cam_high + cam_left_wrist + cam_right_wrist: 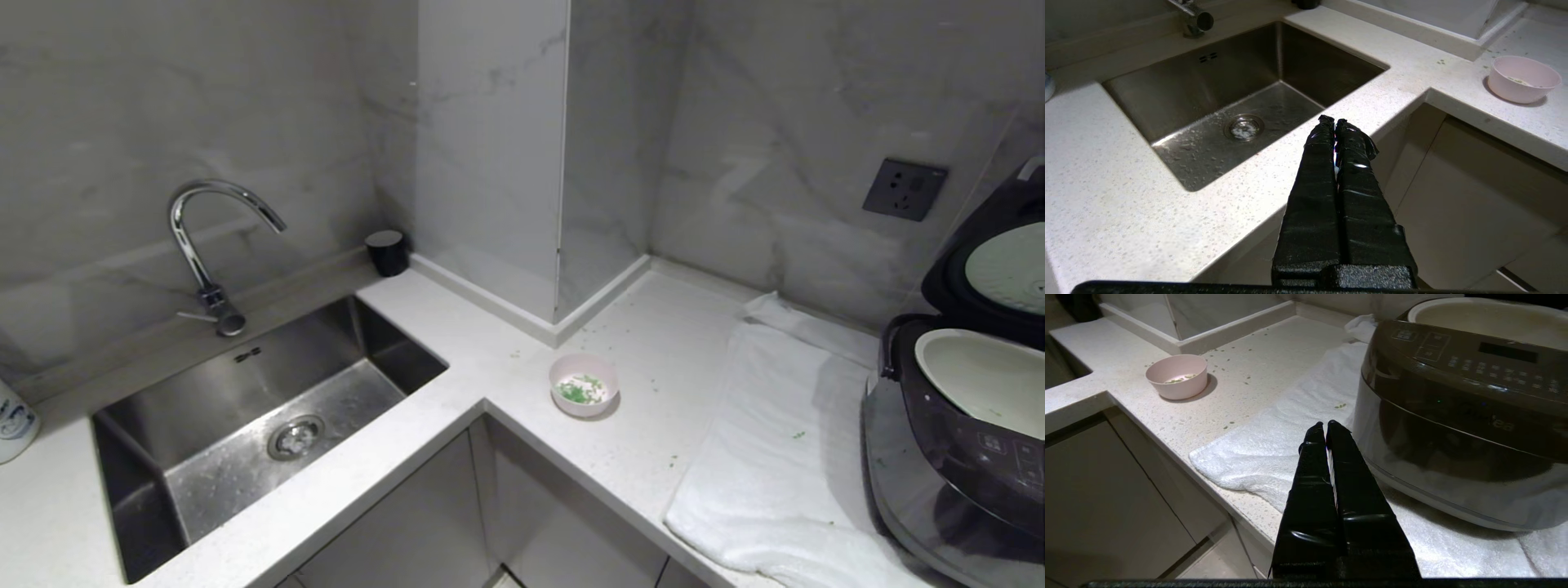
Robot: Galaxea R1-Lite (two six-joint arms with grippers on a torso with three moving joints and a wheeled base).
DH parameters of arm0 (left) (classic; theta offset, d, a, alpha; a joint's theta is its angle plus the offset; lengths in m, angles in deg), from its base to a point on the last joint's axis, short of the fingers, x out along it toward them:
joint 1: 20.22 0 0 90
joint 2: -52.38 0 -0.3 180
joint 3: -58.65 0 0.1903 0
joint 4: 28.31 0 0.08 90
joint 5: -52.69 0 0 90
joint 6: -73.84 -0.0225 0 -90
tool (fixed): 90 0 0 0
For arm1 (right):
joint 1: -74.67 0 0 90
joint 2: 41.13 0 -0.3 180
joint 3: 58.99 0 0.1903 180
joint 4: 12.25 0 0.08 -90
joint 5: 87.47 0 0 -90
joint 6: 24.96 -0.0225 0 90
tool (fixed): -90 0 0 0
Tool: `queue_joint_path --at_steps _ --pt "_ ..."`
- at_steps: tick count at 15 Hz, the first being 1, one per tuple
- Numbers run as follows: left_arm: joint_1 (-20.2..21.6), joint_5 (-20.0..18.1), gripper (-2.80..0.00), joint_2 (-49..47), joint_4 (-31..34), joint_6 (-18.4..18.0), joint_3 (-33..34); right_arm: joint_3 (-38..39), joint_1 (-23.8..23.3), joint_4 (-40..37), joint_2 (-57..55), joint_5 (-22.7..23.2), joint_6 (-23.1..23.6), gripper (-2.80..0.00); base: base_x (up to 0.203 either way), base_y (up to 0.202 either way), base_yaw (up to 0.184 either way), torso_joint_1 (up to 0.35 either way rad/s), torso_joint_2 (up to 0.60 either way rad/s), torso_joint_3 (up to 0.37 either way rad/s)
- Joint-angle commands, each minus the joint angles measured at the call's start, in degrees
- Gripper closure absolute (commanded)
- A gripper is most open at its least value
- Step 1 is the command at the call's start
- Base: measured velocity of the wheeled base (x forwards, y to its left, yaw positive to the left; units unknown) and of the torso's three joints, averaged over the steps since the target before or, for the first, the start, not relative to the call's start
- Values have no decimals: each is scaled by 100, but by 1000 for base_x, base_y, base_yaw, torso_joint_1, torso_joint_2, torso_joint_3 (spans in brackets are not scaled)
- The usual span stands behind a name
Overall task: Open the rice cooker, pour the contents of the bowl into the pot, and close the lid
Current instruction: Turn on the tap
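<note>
The dark rice cooker [963, 457] [1461, 416] stands on a white towel at the right edge of the counter. Its lid [992, 261] is raised, showing a pale round inner plate, and the cream pot [984, 380] [1486, 314] lies exposed. The small pink bowl [584, 384] [1523, 79] [1176, 375] sits on the counter near the inner corner, holding green and white contents [581, 390]. Neither arm shows in the head view. My left gripper [1334, 120] hangs shut and empty before the counter edge by the sink. My right gripper [1325, 424] is shut and empty, in front of the towel beside the cooker.
A steel sink [269, 408] with a curved tap [212, 245] fills the left counter. A square marble column [522, 163] juts out behind the bowl. A black cup [386, 251] stands by the wall. Green bits are scattered on the counter and the white towel [775, 474]. A wall socket [904, 189] sits above.
</note>
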Motion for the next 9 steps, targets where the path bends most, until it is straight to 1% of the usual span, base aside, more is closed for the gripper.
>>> queue_joint_path --at_steps 1,2,3,9 --pt "9 -1 0 6 3 -10 -8 0 6 -3 2 1 0 0 0 0 0 0 0 0" --pt "9 -1 0 6 3 -10 0 0 6 -3 2 -8 0 0 71 1 0 -1 3 2" --pt "9 -1 0 6 3 -10 -8 0 6 -3 -1 -5 0 0 152 0 -2 -20 0 5" --pt "9 -1 0 6 3 -10 -8 0 6 -3 2 1 0 0 193 2 1 7 3 2"
